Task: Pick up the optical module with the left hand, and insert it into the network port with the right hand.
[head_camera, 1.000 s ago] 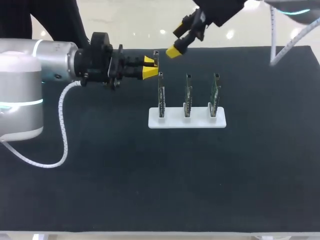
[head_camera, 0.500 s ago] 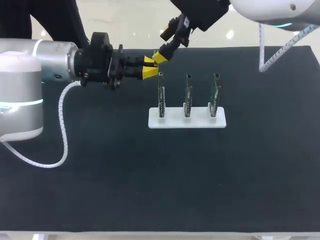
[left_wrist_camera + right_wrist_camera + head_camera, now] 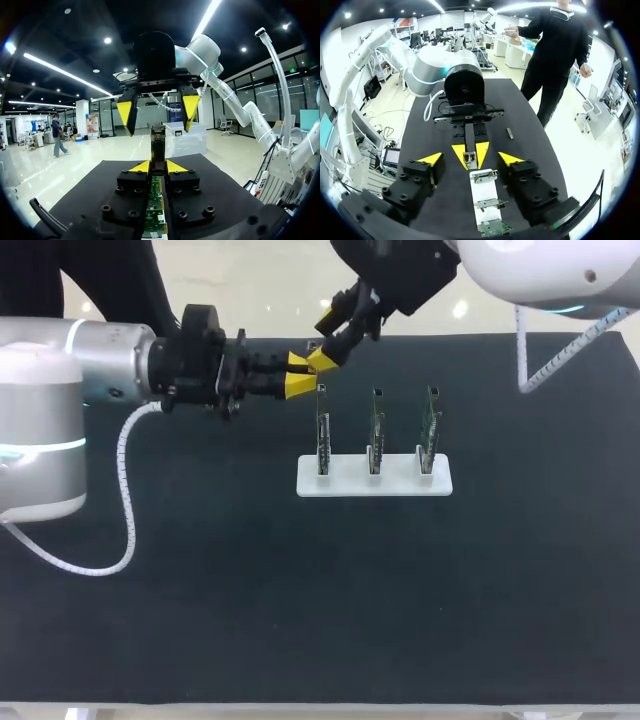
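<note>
In the left wrist view, the left gripper (image 3: 158, 166) has its fingers clamped on the optical module (image 3: 158, 142), which stands out ahead of the yellow tips. The right gripper (image 3: 158, 112) hangs just beyond. Its fingers are wide apart, one on each side of the module's free end, and I see no contact. Only a short part of the module is free, so the right fingers may catch it at the very end. Then it can tilt or slip when the left fingers let go. A green board (image 3: 155, 215) lies below the left gripper, and a dropped module would hit it.

In the right wrist view, the module sits ahead of the right fingers, about midway between them, with the white holder (image 3: 485, 190) under the gripper. If the fingers close off-centre, one pushes first and twists the module in the left grip.

In the head view, both grippers meet in the upper middle of the frame, over the far part of the tabletop (image 3: 300, 590). Their yellow tips are very near, so they could strike each other. In my judgement, a crooked grasp would later make the insertion jam. The port itself is too small to see.
</note>
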`<state>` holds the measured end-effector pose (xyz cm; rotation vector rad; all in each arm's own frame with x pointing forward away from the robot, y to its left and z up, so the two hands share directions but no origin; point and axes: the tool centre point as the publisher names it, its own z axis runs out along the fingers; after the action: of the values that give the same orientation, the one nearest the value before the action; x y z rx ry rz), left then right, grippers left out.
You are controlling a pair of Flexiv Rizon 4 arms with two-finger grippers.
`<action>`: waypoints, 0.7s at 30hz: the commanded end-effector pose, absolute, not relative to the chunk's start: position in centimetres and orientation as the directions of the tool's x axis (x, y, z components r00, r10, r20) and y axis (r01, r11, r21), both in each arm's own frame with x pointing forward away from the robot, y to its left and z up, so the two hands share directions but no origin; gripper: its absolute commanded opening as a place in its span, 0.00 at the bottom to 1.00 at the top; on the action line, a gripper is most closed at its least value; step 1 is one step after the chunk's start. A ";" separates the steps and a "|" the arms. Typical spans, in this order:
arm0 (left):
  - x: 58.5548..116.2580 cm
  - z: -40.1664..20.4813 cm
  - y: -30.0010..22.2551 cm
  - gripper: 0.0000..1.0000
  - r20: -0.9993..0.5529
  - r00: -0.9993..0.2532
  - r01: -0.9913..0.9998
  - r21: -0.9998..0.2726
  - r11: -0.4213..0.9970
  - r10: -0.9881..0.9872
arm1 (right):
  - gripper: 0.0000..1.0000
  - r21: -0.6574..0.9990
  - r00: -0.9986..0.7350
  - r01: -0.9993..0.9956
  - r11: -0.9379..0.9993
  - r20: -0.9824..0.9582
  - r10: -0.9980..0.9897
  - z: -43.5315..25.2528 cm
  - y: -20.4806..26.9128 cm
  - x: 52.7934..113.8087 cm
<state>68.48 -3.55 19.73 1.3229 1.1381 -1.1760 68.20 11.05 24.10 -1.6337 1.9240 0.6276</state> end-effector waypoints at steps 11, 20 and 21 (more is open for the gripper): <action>68.6 19.7 -3.5 0.00 -0.996 0.088 0.994 0.085 -0.069 0.032 | 0.53 -0.004 -0.103 -0.990 0.143 -0.669 -0.736 23.7 12.0 68.3; 68.6 19.7 -3.5 0.00 -0.996 0.088 0.994 0.085 -0.069 0.032 | 0.41 -0.015 -0.094 -0.990 0.140 -0.668 -0.738 23.4 12.1 68.1; 68.6 19.7 -3.5 0.00 -0.996 0.088 0.994 0.085 -0.069 0.032 | 0.35 -0.016 -0.093 -0.990 0.140 -0.668 -0.739 23.3 12.1 68.1</action>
<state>68.48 -3.55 19.73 1.3229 1.1380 -1.1760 68.26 12.06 23.46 -1.6561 1.8905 0.6197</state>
